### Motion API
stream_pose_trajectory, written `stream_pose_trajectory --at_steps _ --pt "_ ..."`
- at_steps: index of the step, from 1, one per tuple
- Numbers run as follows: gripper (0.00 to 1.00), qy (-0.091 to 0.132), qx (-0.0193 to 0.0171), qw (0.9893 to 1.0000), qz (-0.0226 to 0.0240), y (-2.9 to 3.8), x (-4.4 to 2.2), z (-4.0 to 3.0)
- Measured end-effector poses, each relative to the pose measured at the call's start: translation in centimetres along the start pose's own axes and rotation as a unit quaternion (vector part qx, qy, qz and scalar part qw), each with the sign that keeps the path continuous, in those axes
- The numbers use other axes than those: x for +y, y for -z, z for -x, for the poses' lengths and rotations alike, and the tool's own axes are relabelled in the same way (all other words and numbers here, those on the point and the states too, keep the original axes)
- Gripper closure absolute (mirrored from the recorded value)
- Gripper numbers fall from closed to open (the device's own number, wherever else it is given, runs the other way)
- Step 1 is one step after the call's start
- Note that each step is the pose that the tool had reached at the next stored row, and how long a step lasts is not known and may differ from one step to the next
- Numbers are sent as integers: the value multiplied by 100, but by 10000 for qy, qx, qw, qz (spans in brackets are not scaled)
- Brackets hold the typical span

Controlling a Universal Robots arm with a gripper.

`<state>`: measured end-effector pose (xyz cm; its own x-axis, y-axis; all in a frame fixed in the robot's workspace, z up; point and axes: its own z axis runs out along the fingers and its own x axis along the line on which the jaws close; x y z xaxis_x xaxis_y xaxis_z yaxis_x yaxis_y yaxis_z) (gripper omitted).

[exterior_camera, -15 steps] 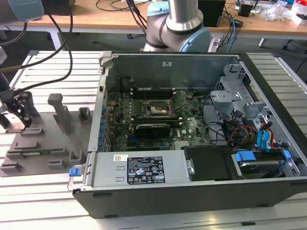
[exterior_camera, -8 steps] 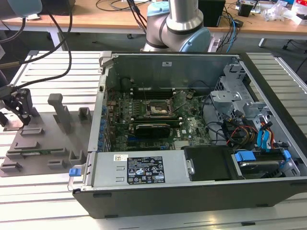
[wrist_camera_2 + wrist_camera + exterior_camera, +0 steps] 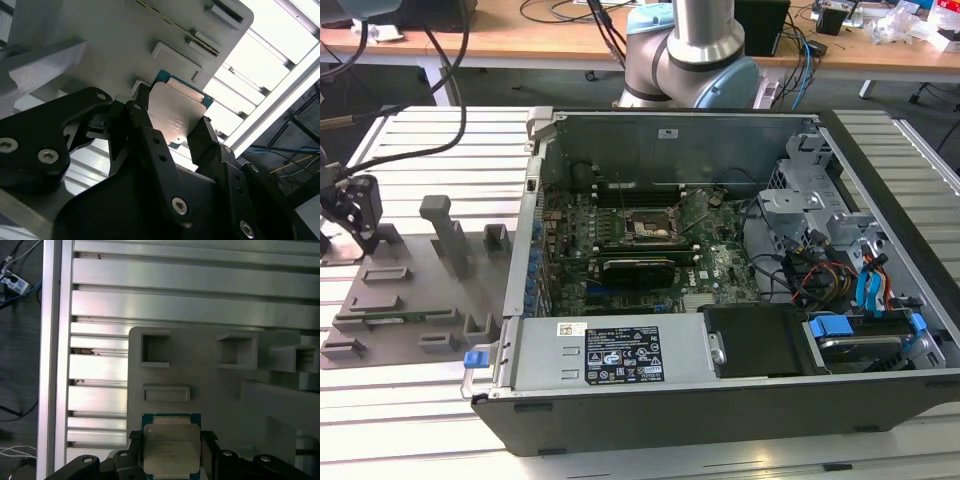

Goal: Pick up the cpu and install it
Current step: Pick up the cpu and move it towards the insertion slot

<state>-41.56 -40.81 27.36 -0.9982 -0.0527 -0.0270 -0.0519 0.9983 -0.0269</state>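
Two black fingers (image 3: 155,150) of the tool (image 3: 175,120) press on opposite edges of the cpu (image 3: 177,107) and pinch it between them. In both wrist views the chip sits squarely in the gap at the fingertips, its silvery heat-spreader facing the cameras and a thin green rim showing around it. Beyond the chip lies the grey plastic tray (image 3: 200,375) with its upright holders and square pockets. The cpu does not touch the tray but hangs above it. In the exterior view the tool (image 3: 360,215) is over the tray's (image 3: 410,290) end farthest from the open computer case (image 3: 720,280). Tray and case both rest on the slatted aluminium bench (image 3: 430,140).
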Motion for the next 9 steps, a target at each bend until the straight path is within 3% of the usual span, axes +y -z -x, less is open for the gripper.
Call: stream_pose_trajectory --at_steps 4,9 --pt "45 0 0 10000 0 92 -3 3" --pt "45 0 0 10000 0 143 -4 4"
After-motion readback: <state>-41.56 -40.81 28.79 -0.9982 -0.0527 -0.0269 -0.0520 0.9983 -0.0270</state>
